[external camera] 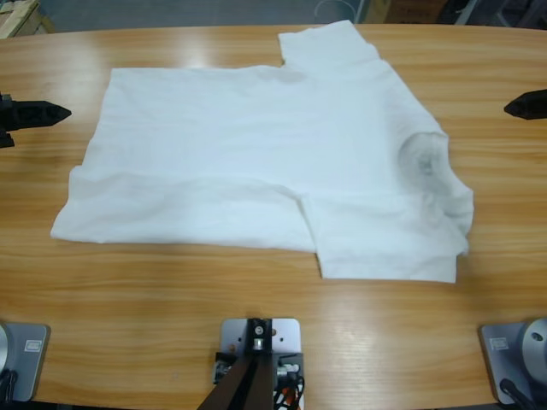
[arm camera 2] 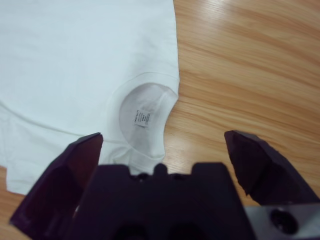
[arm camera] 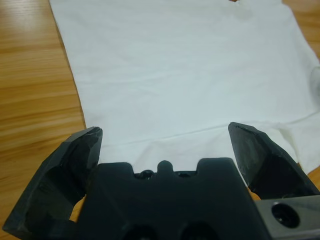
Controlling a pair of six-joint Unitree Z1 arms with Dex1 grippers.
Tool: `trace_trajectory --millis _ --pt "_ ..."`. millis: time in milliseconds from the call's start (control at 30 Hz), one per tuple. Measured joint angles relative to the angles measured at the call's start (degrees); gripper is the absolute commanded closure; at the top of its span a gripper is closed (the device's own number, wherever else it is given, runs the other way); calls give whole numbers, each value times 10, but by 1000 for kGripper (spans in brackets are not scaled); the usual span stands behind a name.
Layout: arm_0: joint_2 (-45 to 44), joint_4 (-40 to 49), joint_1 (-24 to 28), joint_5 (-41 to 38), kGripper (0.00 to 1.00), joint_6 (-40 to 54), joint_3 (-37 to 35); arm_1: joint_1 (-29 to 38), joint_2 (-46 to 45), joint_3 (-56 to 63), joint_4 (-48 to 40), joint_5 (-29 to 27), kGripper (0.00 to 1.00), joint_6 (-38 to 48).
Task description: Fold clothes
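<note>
neck label [arm camera 2: 141, 117] print unreadable (too small)

You're looking down on a long wooden tabletop [external camera: 154, 282] with a curved far edge and warm orange grain streaked by soft overhead glare, while beyond it runs a strip of grey floor [external camera: 171, 12], a pale wooden piece [external camera: 17, 15] at the upper left corner, and dark clutter [external camera: 479, 12] at the upper right.

Looking like a robotics lab or test room to me; a long wooden table [external camera: 256, 290] is filling the view; a grey floor [external camera: 171, 10] and stacked crates [external camera: 17, 15] are showing past its far edge.
</note>
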Motion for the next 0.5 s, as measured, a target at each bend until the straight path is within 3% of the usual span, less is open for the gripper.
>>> trace_trajectory --millis 267,500 --pt "41 -58 46 -18 23 -18 -5 18 -4 7 8 0 0 0" --pt "153 -68 93 -107 23 -39 -109 33 -3 9 9 0 0 0"
